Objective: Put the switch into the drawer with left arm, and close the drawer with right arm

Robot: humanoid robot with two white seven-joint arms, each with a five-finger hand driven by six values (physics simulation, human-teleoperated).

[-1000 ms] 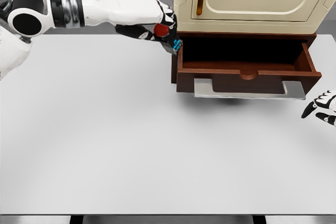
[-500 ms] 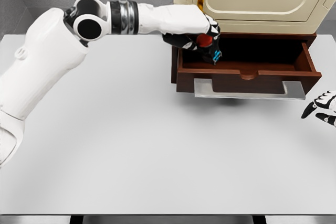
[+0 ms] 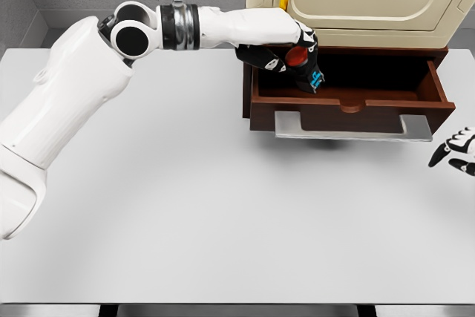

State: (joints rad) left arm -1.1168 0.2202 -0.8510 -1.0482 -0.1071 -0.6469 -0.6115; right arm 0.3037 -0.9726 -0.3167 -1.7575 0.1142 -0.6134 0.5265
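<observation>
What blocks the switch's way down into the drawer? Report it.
Nothing visible. The left hand holds the switch above the open drawer, already past its left wall; the dark interior below looks empty.

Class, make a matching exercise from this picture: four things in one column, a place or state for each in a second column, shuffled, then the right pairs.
Things:
1. switch
2. drawer
3. right hand
4. left hand

Place or state:
A. pulled open
B. at the picture's right edge, over the table
C. held above the drawer's left part
D. closed around the switch

Pairs: 1-C, 2-A, 3-B, 4-D
</observation>
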